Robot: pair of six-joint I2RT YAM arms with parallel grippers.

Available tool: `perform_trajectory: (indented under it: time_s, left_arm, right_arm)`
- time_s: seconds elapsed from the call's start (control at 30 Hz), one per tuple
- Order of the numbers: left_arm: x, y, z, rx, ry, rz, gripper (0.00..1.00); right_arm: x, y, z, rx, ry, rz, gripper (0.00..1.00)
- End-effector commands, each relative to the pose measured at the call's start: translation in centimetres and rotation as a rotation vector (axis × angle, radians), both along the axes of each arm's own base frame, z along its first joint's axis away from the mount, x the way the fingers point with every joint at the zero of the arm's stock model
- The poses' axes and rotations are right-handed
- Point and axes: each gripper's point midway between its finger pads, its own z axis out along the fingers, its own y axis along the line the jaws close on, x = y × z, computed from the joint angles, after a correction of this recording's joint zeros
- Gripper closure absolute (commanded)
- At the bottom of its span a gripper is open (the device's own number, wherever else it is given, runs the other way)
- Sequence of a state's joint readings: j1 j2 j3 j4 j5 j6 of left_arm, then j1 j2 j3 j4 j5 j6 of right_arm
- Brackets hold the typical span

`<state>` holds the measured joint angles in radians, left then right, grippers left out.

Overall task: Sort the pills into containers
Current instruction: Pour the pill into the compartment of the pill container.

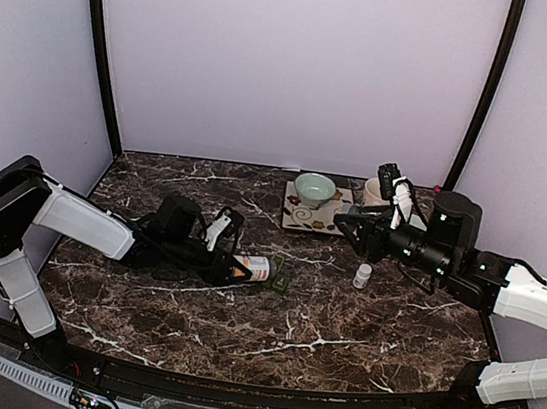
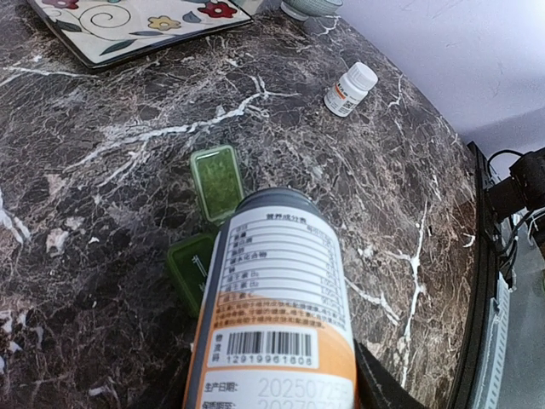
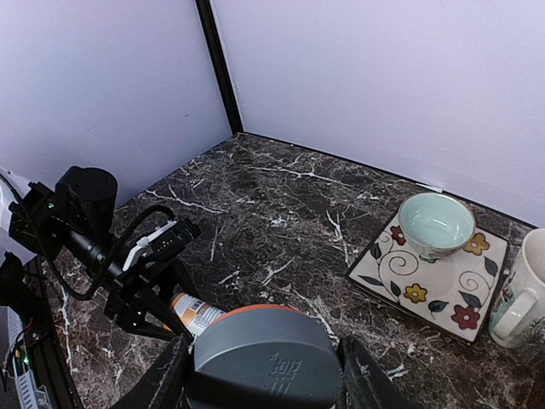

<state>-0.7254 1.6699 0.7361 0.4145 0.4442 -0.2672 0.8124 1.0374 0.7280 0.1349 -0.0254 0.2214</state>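
- Top external: L gripper [image 1: 228, 263] lies low over the dark marble table [image 1: 336, 346], clamped round a big bottle [image 1: 253, 268]. The bottle is tipped on its side, mouth end pointing right.
- Pill box [image 1: 282, 280], small and dark green, sits on the table right at the bottle's mouth. Touching or just apart: can't tell.
- Left wrist: big bottle fills the lower frame, white/orange label w/ barcode facing up. One box lid stands open past the mouth, and an open compartment shows at the bottle's left side.
- Pills: too tiny to make out in any view. Can't tell if any are in the box.
- R gripper [image 1: 350, 224] hangs above the table, right of centre, well apart from the box.
- Right wrist: R fingers [image 3: 160, 383] sit either side of a round grey cap [image 3: 264, 354] w/ orange rim, pinching it.
- Small white-capped bottle [image 1: 363, 275] stands upright on the table, right of the pill box and near the R gripper.
- Floral plate [image 1: 304, 218] at the back, pale green bowl [image 1: 314, 187] standing on it, off-centre.
- White mug [image 1: 374, 191] just right of the plate.
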Motion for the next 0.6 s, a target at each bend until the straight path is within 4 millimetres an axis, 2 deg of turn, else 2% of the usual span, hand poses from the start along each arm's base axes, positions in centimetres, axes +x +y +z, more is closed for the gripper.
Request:
perform_trajectory:
  time_s: [0.0,0.57]
  left_arm:
    - [0.40,-0.49,0.84,0.008,-0.038,-0.007,1.00]
    - [0.42,-0.91,1.24,0.063,-0.066,-0.014,1.00]
  right_arm:
    - [0.21,-0.17,0.93,0.032,-0.033,-0.011,0.95]
    - [0.19,-0.11,0.82,0.030,-0.029,-0.009,0.95]
